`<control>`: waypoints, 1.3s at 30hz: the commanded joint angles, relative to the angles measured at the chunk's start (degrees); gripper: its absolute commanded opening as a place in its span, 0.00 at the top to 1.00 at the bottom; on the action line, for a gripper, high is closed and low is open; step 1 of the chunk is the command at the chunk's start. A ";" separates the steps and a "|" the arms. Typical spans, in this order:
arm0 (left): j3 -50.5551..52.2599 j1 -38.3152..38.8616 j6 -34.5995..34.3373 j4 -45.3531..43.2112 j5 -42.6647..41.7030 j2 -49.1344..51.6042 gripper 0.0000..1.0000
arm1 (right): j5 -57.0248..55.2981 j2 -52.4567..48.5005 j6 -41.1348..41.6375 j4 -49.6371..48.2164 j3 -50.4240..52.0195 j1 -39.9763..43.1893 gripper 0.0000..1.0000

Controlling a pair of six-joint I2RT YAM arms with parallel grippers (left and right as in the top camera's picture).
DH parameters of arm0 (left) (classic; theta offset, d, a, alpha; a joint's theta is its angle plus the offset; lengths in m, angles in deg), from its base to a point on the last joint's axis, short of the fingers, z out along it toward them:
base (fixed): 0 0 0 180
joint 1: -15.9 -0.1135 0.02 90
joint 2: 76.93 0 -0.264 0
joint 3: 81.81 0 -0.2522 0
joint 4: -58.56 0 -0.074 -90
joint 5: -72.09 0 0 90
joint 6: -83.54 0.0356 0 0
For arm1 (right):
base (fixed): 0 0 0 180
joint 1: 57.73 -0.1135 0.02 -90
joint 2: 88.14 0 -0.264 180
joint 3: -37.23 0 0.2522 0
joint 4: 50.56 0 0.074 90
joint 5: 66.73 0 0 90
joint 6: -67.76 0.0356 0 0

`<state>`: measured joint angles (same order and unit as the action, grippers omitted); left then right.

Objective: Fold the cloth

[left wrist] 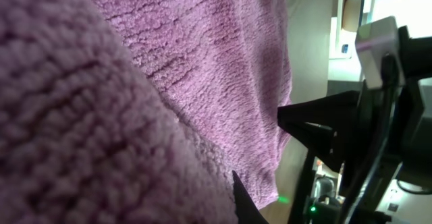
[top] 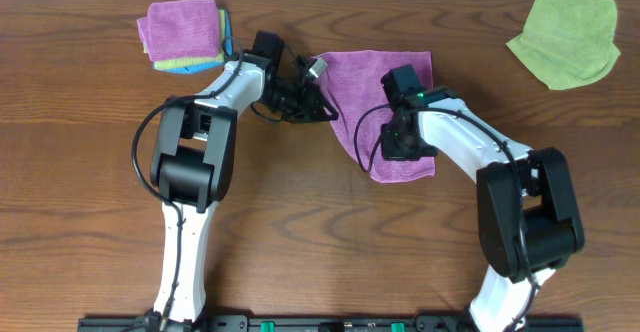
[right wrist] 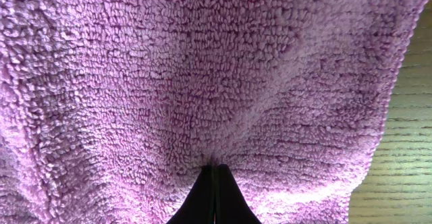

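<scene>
Near middle top of overhead view, cloth [top: 365, 77] is laid rumpled. Left edge is pinched by left claw [top: 323, 107], lower edge by right claw [top: 400, 152]; rest is spread toward upper right.

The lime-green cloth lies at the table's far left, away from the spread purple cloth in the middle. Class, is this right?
No: the overhead view shows the lime-green cloth at the far right, away from the spread purple cloth in the middle.

White arms [top: 225, 87], black joints [top: 185, 167], black cables [top: 135, 152]
</scene>
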<state>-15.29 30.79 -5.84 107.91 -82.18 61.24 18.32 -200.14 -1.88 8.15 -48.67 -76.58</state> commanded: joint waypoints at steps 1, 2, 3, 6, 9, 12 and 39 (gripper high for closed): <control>-3.69 0.24 -3.02 -0.09 0.39 -3.63 0.94 | -0.81 1.55 -0.70 0.11 -0.31 0.46 0.99; -4.72 0.24 -3.23 -0.11 0.90 -4.26 0.94 | -0.81 1.55 -0.70 0.11 -0.31 0.46 0.99; -5.97 0.24 -4.22 -0.07 2.62 -4.96 0.94 | -0.81 1.55 -0.70 0.13 -0.31 0.46 0.99; -9.25 0.24 -5.64 -0.11 4.94 -6.14 0.94 | -0.79 1.55 -0.70 0.35 -0.31 0.46 0.98; -12.37 0.57 -6.60 -0.52 5.55 -6.19 0.94 | 0.02 1.55 -0.70 0.42 -0.31 0.46 0.99; -13.62 1.44 -8.57 -1.16 7.56 -6.19 0.94 | 0.74 1.55 -0.68 0.39 -0.31 0.46 0.99; -13.68 4.20 -7.02 3.30 16.85 -6.19 0.94 | 1.97 7.19 -4.90 4.94 -1.64 -0.39 0.79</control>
<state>-28.12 35.14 -13.90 111.02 -66.53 56.08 20.33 -196.54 -5.38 12.65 -48.76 -76.71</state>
